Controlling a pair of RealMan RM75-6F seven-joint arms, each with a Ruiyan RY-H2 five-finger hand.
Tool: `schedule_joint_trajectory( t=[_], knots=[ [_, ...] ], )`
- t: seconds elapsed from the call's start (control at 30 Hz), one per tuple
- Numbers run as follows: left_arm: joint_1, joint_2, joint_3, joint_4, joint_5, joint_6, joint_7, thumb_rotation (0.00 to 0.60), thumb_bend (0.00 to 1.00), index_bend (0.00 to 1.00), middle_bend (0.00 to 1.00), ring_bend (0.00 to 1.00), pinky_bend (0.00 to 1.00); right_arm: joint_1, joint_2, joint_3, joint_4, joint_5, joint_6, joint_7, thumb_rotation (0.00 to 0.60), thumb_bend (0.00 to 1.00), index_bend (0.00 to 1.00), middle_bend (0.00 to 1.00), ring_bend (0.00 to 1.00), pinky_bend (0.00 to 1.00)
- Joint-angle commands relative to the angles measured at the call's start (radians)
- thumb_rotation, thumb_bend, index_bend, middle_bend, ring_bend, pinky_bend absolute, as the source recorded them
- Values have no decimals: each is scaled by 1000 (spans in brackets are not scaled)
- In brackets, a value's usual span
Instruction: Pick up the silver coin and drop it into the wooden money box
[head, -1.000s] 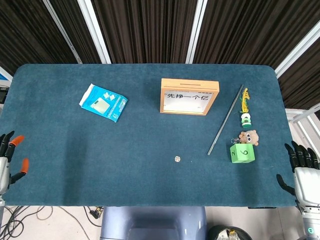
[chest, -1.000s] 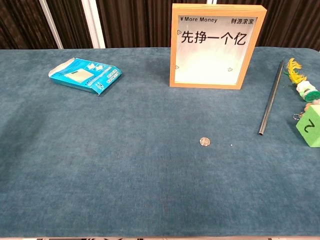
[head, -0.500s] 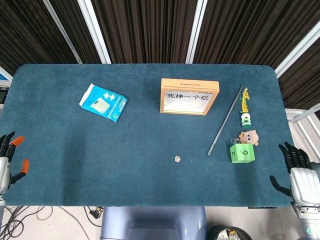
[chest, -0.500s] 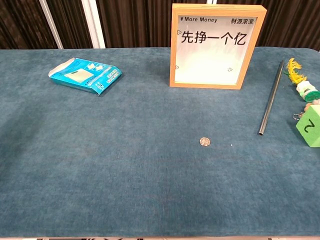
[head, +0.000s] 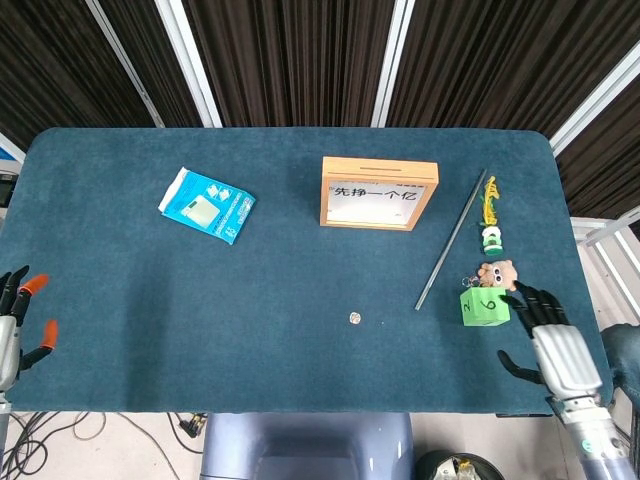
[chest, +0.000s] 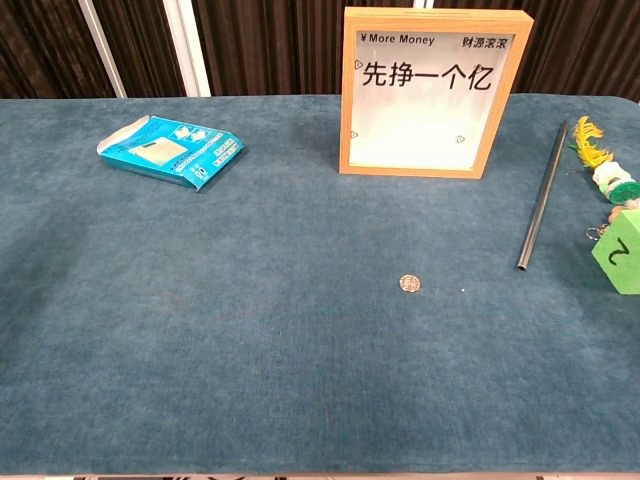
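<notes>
silver coin (head: 354, 318) lies flat, left of right hand (head: 553, 345) | right hand nearer, fingers spread, holding nothing | left hand (head: 15, 320) far, open too

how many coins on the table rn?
1. One silver coin lies flat on the blue cloth, in front of the wooden money box and left of the grey rod. None other shows; the box could hide some.

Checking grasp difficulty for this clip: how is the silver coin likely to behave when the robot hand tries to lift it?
The silver coin lies flat on the table's napped cloth, so its edge probably gives little purchase. It looks thin and light, so it may slide rather than lift. It seems unlikely to roll unless tipped on edge.
</notes>
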Motion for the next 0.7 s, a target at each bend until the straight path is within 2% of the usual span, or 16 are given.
schedule_joint_trajectory(
  t=[0.03, 0.37, 0.7],
  knots=[
    [0, 1, -1, -1, -3, -2, -3, 600, 444, 204, 34, 0, 0, 80, -47, 38, -10, 63, -105, -3, 600, 368, 249, 23, 0, 0],
    [-4, 6, -6, -6, -21, -20, -9, 600, 444, 205, 34, 0, 0, 230, -225, 119, 83, 190, -227, -160, 600, 367, 308, 23, 0, 0],
    [-6, 13, -7, -14, -37, -36, -13, 600, 445, 209, 34, 0, 0, 306, -396, 117, 181, 254, -259, -290, 600, 379, 347, 23, 0, 0]
  ],
)
